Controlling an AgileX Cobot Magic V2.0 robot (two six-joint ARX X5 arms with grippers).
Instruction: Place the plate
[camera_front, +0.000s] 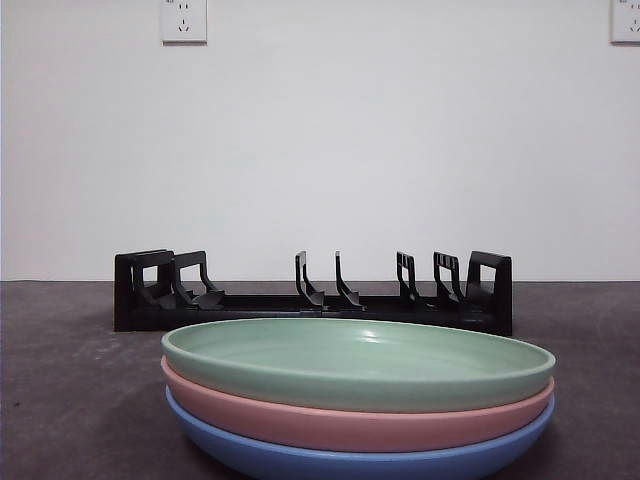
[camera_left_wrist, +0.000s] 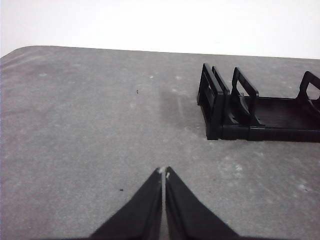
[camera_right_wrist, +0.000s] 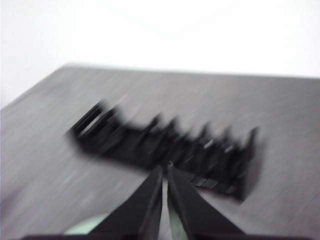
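Three plates are stacked at the front of the table: a green plate (camera_front: 357, 362) on top, a pink plate (camera_front: 340, 420) under it and a blue plate (camera_front: 350, 458) at the bottom. Behind them stands a black plate rack (camera_front: 312, 295), its slots holding nothing. My left gripper (camera_left_wrist: 164, 172) is shut with nothing in it, over bare table beside the rack's end (camera_left_wrist: 215, 107). The right gripper (camera_right_wrist: 164, 169) is shut too, high over the near side of the table, in front of the rack (camera_right_wrist: 165, 147), in a blurred picture. A sliver of the green plate (camera_right_wrist: 85, 228) shows below it.
The grey table (camera_front: 70, 380) runs back to a white wall with sockets (camera_front: 184, 20) high up. Neither arm shows in the front view.
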